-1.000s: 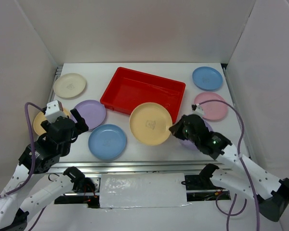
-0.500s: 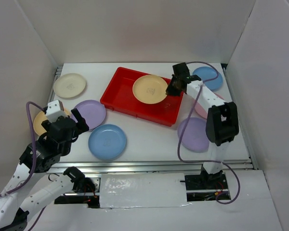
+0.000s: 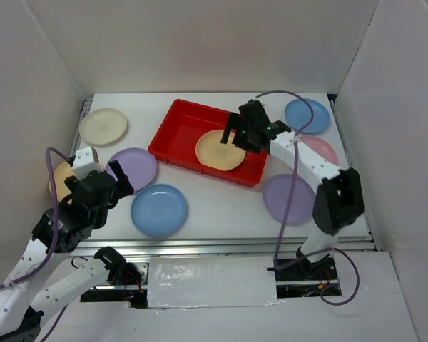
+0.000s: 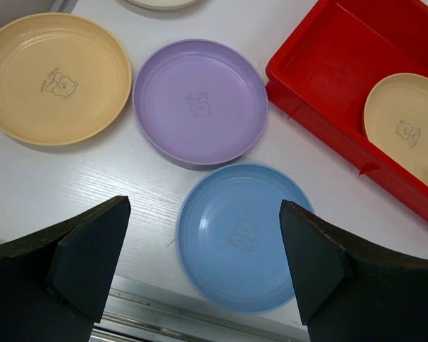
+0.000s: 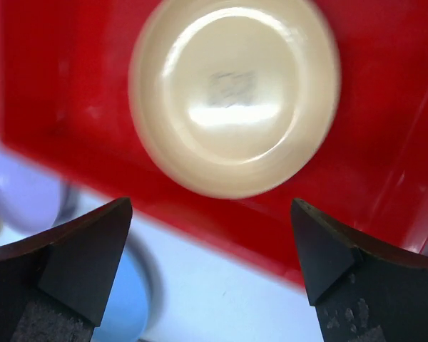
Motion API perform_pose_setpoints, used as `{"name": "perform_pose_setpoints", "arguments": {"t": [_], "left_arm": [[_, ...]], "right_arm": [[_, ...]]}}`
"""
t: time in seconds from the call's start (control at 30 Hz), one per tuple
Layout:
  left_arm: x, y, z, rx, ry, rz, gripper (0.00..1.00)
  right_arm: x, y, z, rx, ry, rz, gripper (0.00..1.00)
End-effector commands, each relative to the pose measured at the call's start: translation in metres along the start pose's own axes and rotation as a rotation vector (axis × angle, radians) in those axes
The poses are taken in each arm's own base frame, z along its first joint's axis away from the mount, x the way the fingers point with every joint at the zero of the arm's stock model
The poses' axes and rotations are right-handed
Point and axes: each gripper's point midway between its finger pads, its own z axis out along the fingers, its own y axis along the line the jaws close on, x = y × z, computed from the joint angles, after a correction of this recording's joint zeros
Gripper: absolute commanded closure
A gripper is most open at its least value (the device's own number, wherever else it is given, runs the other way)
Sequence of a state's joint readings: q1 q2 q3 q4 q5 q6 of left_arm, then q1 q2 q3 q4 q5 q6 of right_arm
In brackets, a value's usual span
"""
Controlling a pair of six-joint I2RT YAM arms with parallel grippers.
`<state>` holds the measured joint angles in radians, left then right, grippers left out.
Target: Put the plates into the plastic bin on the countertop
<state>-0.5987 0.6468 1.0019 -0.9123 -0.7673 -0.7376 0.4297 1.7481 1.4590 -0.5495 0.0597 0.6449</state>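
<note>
Evidently, one yellow-orange plate (image 3: 220,149) was lying flat inside the red plastic bin (image 3: 187,128), toward its right end, and nothing else was contained there. Directly above it the right end effector (image 3: 237,137) was held with its jaws spread wide and nothing between them, so the plate was judged to be set down and free. The step in hand was taken to be the close of a first delivery.

Seven plates lay outside on the bench (image 3: 221,206). To the right of the bin were a purple plate (image 3: 289,199), a pink plate (image 3: 321,148) and a blue plate (image 3: 308,115). To the left were a cream plate (image 3: 103,127), a second purple plate (image 3: 134,168), a second blue plate (image 3: 159,210) and a second yellow-orange plate (image 3: 57,178).

The left end effector (image 4: 203,206) was also released and empty, hovering near the second purple plate. For the next move, the right arm would probably need to be raised clear of the bin rim, and the thin edge of a nearby plate would have to be pinched.
</note>
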Motion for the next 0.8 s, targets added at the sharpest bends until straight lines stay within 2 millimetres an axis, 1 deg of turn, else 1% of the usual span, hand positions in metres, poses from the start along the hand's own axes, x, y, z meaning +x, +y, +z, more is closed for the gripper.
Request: {"name": "perform_pose_setpoints", "arguments": {"t": [0.0,0.03,0.1,0.13,0.17,0.2,0.23,0.27,0.3,0.33,0.37,0.4,0.43,0.47,0.5,0.53,0.6,0.63,0.67,0.7,0.73,0.77], "left_arm": [[-0.004,-0.006,0.002,0.014,-0.013,-0.002,0.01],[-0.002,-0.006,0.004,0.009,-0.009,0.002,0.01],[0.0,-0.007,0.006,-0.002,0.005,0.004,0.01],[0.003,-0.009,0.008,-0.009,0.021,0.0,0.01],[0.01,-0.011,0.011,-0.043,0.072,-0.012,0.01],[0.023,-0.019,0.011,-0.029,0.145,-0.026,0.01],[0.035,-0.023,0.012,-0.038,0.204,-0.042,0.01],[0.057,-0.025,0.02,-0.08,0.281,-0.075,0.01],[0.071,-0.027,0.025,-0.093,0.323,-0.099,0.01],[0.097,-0.015,0.034,-0.169,0.366,-0.098,0.01],[0.107,-0.005,0.042,-0.24,0.367,-0.185,0.01],[0.118,0.001,0.047,-0.28,0.383,-0.214,0.01],[0.141,0.013,0.052,-0.332,0.424,-0.223,0.01],[0.147,0.016,0.063,-0.349,0.426,-0.288,0.01],[0.156,0.016,0.067,-0.351,0.449,-0.315,0.01],[0.176,0.025,0.068,-0.386,0.493,-0.342,0.01],[0.187,0.028,0.075,-0.397,0.49,-0.377,0.01],[0.199,0.038,0.077,-0.423,0.508,-0.372,0.01],[0.205,0.039,0.079,-0.419,0.519,-0.37,0.02],[0.206,0.033,0.088,-0.388,0.511,-0.388,0.04],[0.221,0.035,0.087,-0.381,0.556,-0.37,0.05],[0.231,0.034,0.092,-0.374,0.572,-0.375,0.1]], "right_arm": [[0.012,0.056,-0.067,-0.126,-0.15,-0.129,0.0],[0.031,0.053,-0.071,-0.133,-0.129,-0.156,0.0],[0.061,0.054,-0.073,-0.139,-0.103,-0.167,0.0],[0.077,0.06,-0.084,-0.173,-0.099,-0.188,0.0],[0.1,0.047,-0.079,-0.16,-0.065,-0.204,0.0],[0.109,0.046,-0.083,-0.175,-0.059,-0.207,0.0],[0.117,0.053,-0.098,-0.225,-0.068,-0.208,0.0],[0.128,0.043,-0.099,-0.218,-0.057,-0.214,0.0],[0.132,0.044,-0.105,-0.235,-0.057,-0.203,0.0],[0.131,0.046,-0.12,-0.277,-0.074,-0.196,0.0],[0.14,0.043,-0.125,-0.291,-0.062,-0.208,0.0],[0.142,0.044,-0.132,-0.308,-0.065,-0.205,0.0],[0.14,0.042,-0.146,-0.331,-0.087,-0.195,0.0],[0.146,0.04,-0.15,-0.34,-0.083,-0.205,0.0],[0.147,0.036,-0.155,-0.333,-0.088,-0.203,0.0],[0.146,0.034,-0.165,-0.351,-0.102,-0.201,0.0],[0.144,0.026,-0.177,-0.355,-0.12,-0.195,0.0],[0.145,0.022,-0.179,-0.355,-0.122,-0.196,0.0],[0.147,0.021,-0.184,-0.362,-0.123,-0.2,0.0],[0.144,0.017,-0.191,-0.372,-0.139,-0.189,0.0],[0.145,0.014,-0.193,-0.373,-0.143,-0.187,0.0],[0.144,0.012,-0.2,-0.39,-0.154,-0.177,0.0]]}}
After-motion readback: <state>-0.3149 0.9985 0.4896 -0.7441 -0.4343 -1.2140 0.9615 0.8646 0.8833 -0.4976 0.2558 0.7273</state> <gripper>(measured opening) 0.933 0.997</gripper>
